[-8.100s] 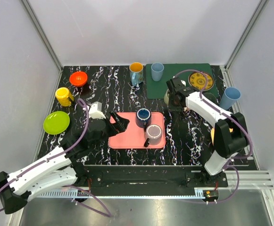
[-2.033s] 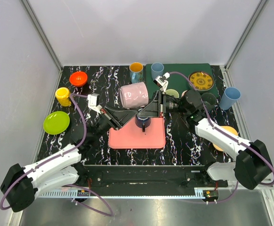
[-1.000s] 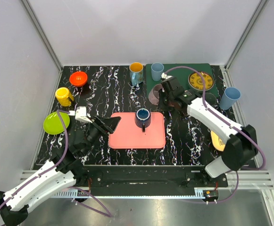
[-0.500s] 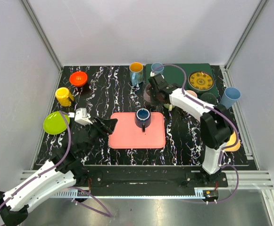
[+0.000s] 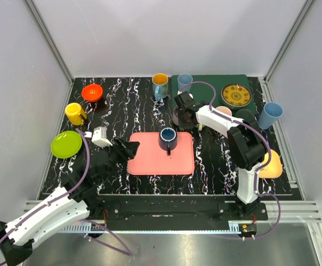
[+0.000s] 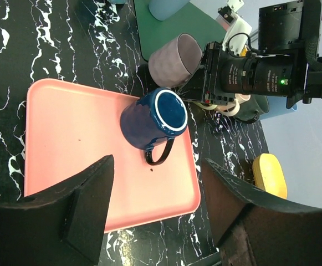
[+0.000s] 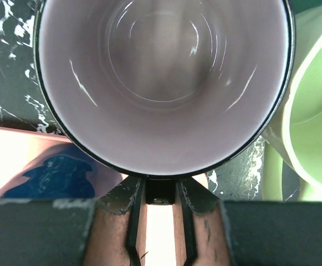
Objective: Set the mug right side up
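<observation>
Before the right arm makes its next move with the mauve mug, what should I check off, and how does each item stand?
1. Right tool shut on the mauve mug: ok, its fingers are pinched together just below the rim.
2. Mug mouth facing up: ok, the right wrist view looks down into it.
3. Mug base resting on the table: cannot tell.
4. Room beside the mug: not ok, the pale green cup sits close to its side.
5. Blue mug out of the way: ok, upside down on the pink tray, apart from the mauve mug.
6. Left tool clear: ok, open at the tray's left edge.
</observation>
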Motion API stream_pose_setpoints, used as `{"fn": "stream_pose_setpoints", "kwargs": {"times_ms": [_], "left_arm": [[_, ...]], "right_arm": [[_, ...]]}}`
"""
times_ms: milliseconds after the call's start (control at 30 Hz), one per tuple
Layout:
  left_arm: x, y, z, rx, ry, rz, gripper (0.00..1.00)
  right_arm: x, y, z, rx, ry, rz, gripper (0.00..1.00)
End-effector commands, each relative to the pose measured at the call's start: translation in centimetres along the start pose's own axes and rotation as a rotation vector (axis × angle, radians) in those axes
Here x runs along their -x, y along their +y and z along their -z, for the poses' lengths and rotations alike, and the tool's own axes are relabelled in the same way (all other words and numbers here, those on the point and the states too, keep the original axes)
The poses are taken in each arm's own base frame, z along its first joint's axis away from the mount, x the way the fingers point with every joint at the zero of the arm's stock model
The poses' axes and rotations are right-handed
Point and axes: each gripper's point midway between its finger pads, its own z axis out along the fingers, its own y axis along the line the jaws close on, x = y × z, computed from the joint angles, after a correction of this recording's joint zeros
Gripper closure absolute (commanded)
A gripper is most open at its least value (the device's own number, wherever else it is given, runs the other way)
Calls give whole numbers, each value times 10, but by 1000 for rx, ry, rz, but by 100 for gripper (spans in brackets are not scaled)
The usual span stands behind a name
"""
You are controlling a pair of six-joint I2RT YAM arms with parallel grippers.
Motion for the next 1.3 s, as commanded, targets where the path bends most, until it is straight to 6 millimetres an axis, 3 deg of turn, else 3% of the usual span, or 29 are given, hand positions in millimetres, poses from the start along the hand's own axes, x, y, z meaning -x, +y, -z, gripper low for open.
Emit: {"fn": "stream_pose_setpoints", "kwargs": {"times_ms": [0, 333, 533, 567, 667, 767, 1000, 1133, 1267], "left_arm": [[17, -14, 2, -35, -45, 21, 34], [5, -15, -7, -33, -6, 20, 34], [1, -16, -10, -34, 8, 19, 32], [-1, -16, -11, -35, 15, 17, 32], [-4, -16, -12, -27, 34, 6, 30], [-7, -13, -14, -13, 47, -5, 29], [-16, -11, -17, -8, 74, -17, 28], [-19, -16, -20, -43, 80, -35, 28], [-35, -20, -31, -61, 132, -53, 27]], "right_arm": [[11, 5, 8, 34, -70, -19, 100], [-27, -1, 21, 36, -7, 7, 100], [-23, 7, 35, 49, -19, 15, 100], [-25, 7, 31, 42, -9, 17, 98], [-21, 9, 32, 46, -11, 17, 72], [-12, 11, 35, 49, -31, 10, 57], [1, 11, 38, 25, -43, 23, 50], [28, 16, 75, 65, -159, -40, 45], [70, 20, 147, 137, -318, -98, 41]]}}
